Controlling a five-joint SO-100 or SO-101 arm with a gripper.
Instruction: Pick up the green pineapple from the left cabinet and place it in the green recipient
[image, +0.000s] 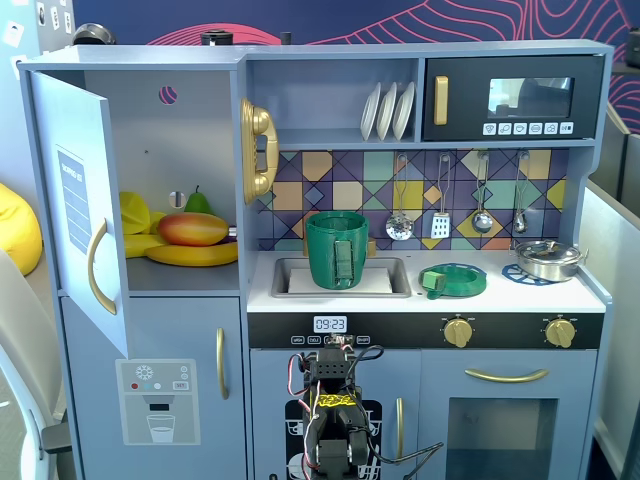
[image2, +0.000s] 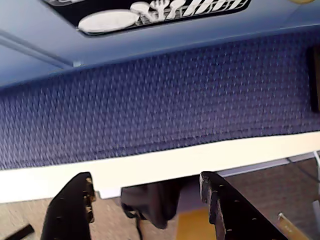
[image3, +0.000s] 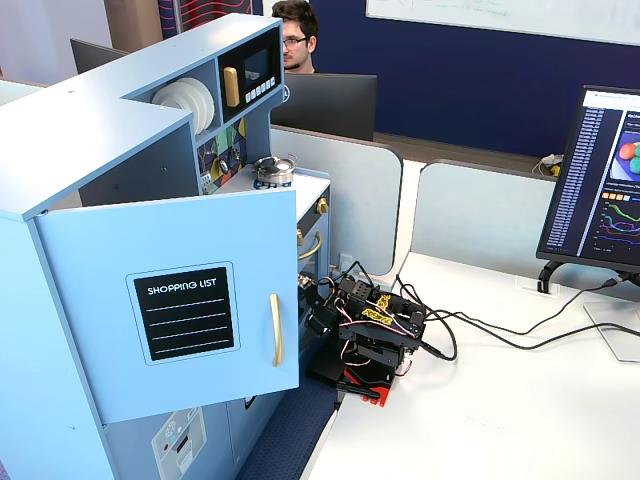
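The left cabinet (image: 190, 140) stands with its door (image: 75, 210) swung wide; the same door (image3: 200, 300) carries a shopping-list sticker. On its shelf lie a mango (image: 192, 229), bananas and a green pear top (image: 197, 200). The green pineapple is hidden. The green recipient (image: 337, 250) stands upright in the sink, strap handle facing front. My arm (image: 335, 420) sits folded low in front of the kitchen, far below the shelf. In the wrist view my gripper (image2: 146, 179) is open and holds nothing, with blue carpet and a white table edge beyond its fingers.
A flat green dish (image: 453, 280) and a steel pot (image: 548, 258) sit on the counter right of the sink. The arm (image3: 370, 330) rests on a white desk (image3: 480, 400) with trailing cables. A monitor (image3: 598, 180) stands at the right.
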